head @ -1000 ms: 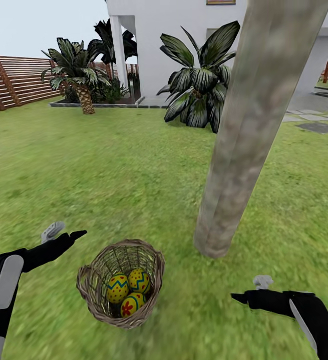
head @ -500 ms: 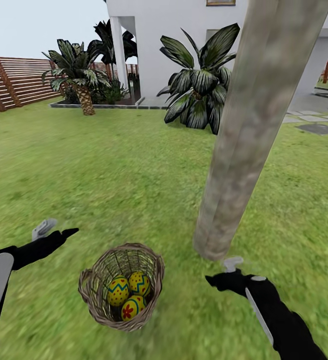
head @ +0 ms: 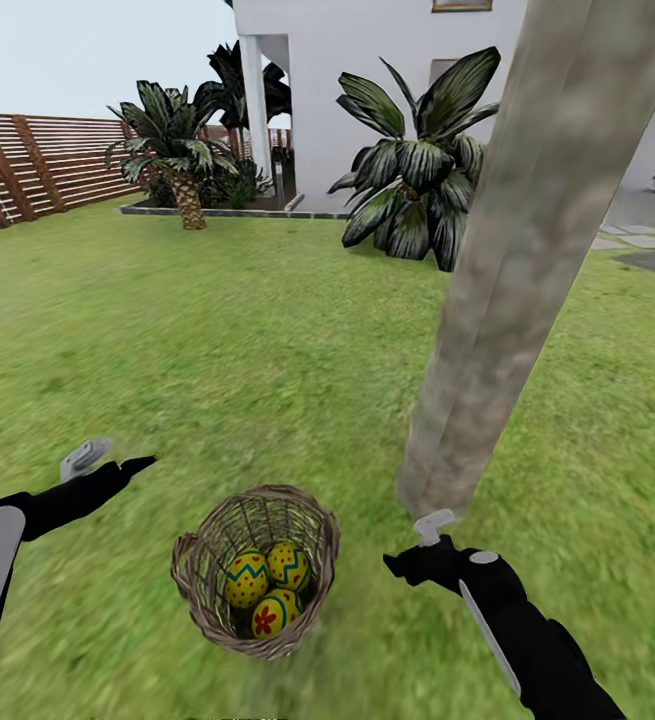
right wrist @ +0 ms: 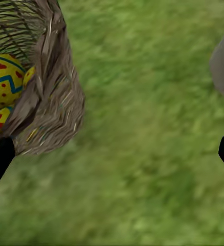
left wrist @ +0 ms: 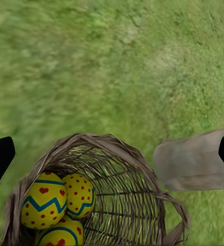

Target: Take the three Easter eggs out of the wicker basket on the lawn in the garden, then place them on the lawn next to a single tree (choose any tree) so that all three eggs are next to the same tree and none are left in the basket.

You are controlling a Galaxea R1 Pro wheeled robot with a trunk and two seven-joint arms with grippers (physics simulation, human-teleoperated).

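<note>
3 Easter eggs (head: 269,592) sit together inside the wicker basket (head: 257,572), which rests on the lawn (head: 217,350) just beside the foot of the tree (head: 487,330); none is out yet. I have the right gripper (head: 414,547) hovering between basket and trunk, and in its wrist view the 2 dark fingertips stand at opposite edges, so I read it as spread wide and empty. I have the left gripper (head: 117,462) on the far side of the basket, also spread apart with nothing between its tips, looking down into the basket (left wrist: 99,189).

My worry is the basket's light, open weave: if I come in low from the side, a finger could catch the braided rim (right wrist: 55,102) and tip or drag it. The eggs look glossy and tightly nested, so an off-centre pinch may squirt 1 away. The trunk stands close to my right arm, and I could knock it.
</note>
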